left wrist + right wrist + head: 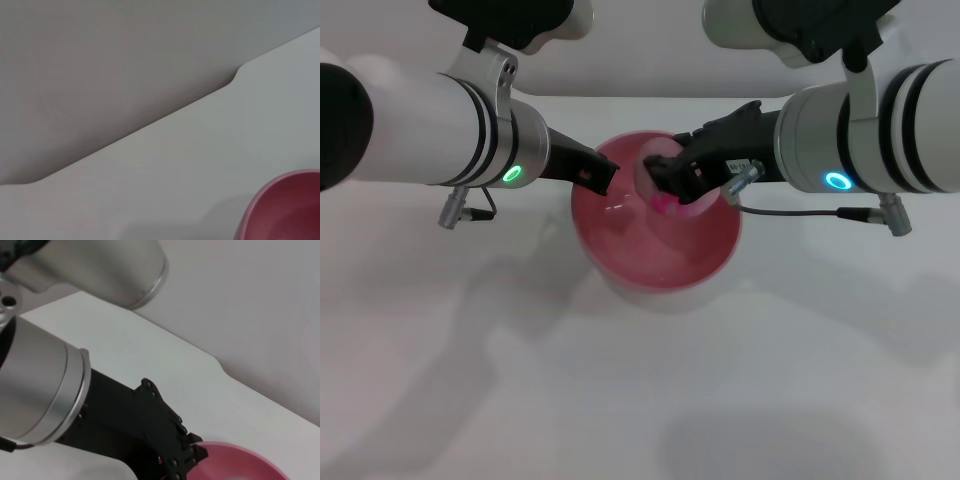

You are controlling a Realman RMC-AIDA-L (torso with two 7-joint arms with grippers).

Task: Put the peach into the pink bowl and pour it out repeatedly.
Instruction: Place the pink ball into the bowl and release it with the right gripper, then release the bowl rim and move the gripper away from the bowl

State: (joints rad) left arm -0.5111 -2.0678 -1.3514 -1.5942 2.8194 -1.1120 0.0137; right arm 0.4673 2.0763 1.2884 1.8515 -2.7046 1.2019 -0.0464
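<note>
- Seen from the head camera: pink bowl [658, 232] standing upright near the middle of a plain white surface [500, 380], open mouth facing up.
- Right hand [670, 180] reaching in over the bowl's far rim, dark fingers closed around the peach [667, 176], pale pink with a magenta blotch on its lower side.
- Peach held above the bowl's inside, near the far wall, not yet resting on the bottom.
- Left hand [603, 172] at the bowl's left rim, fingertips closed on the edge, apparently pinching it; exact grip hard to make out.
- Left wrist camera: only a slice of the bowl's rim [285, 205] and bare surface, no fingers visible.
- Right wrist camera: the left arm's dark hand [175, 455] meeting the bowl's rim [240, 462]; peach not in sight there.
- Risks, as judgement: released this close to the far wall, a possible bounce or roll of the peach over the rim.
- Both hands crowded at the rim, so a knock between them or against the bowl likely to tip or shift it.
- Shallow pinch on a glossy rim liable to slip once lifted for pouring.
</note>
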